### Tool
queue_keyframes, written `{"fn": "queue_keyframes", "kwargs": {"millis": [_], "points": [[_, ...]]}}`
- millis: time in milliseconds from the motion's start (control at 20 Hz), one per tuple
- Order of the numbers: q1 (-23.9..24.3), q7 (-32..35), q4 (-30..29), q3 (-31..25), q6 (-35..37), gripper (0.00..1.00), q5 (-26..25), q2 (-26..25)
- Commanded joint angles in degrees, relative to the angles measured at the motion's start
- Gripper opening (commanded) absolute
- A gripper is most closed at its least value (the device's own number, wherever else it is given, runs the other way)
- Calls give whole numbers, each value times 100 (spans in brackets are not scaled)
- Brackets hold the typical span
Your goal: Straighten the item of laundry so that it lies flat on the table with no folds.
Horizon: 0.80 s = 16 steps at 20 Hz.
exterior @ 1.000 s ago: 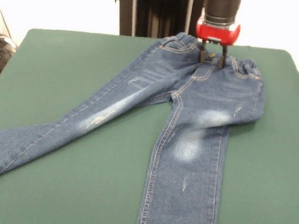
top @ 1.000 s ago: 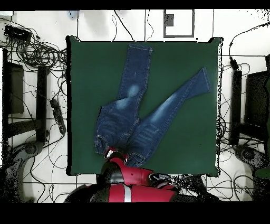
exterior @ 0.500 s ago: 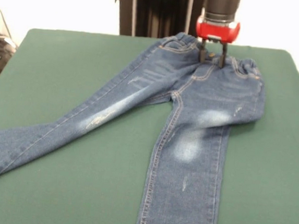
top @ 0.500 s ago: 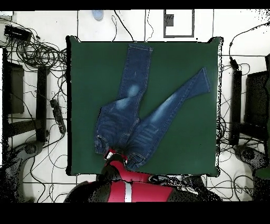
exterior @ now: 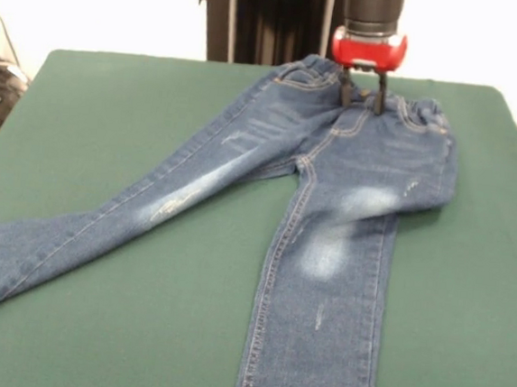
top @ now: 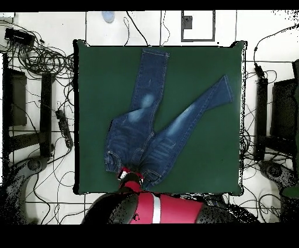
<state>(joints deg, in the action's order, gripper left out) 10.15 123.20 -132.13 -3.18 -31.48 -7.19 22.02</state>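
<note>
A pair of dark blue jeans (exterior: 330, 209) lies front side up on the green table (exterior: 113, 99), waistband at the far side, with the legs spread toward the near edge. A fold bulges at the right hip. My gripper (exterior: 362, 96) hangs upright over the middle of the waistband. Its two dark fingers (exterior: 344, 91) stand apart, one on each side of the button, with their tips at the cloth. In the overhead view the jeans (top: 146, 117) form a V on the table (top: 198, 158), and the gripper (top: 129, 174) is at the waistband near the bottom edge.
Both leg ends reach close to the table's edges in the front view. Cables (top: 41, 58) and dark equipment (top: 17, 99) lie on the floor around the table. A dark column (exterior: 274, 18) stands behind the far edge.
The gripper has shifted slightly left and toward the far edge. The waistband and right hip have crept the same way by a small amount.
</note>
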Motion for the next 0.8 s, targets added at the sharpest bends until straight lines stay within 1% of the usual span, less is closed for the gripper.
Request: {"fn": "queue_keyframes", "kwargs": {"millis": [50, 200, 300, 400, 450, 650, 800], "points": [[133, 117, 79, 433, 1204, 100, -370, -1252], [325, -34, 140, 731, 1256, 100, -646, -1188], [531, -199, 300, 883, 1426, 100, -860, -1122], [767, -354, 514, 964, 1643, 100, -1115, -1091], [968, -432, 628, 1033, 1701, 100, -1323, -1120], [1262, -514, 888, 1105, 1988, 100, -1756, -1044], [1477, -552, 946, 1100, 2322, 100, -2026, -828]]}}
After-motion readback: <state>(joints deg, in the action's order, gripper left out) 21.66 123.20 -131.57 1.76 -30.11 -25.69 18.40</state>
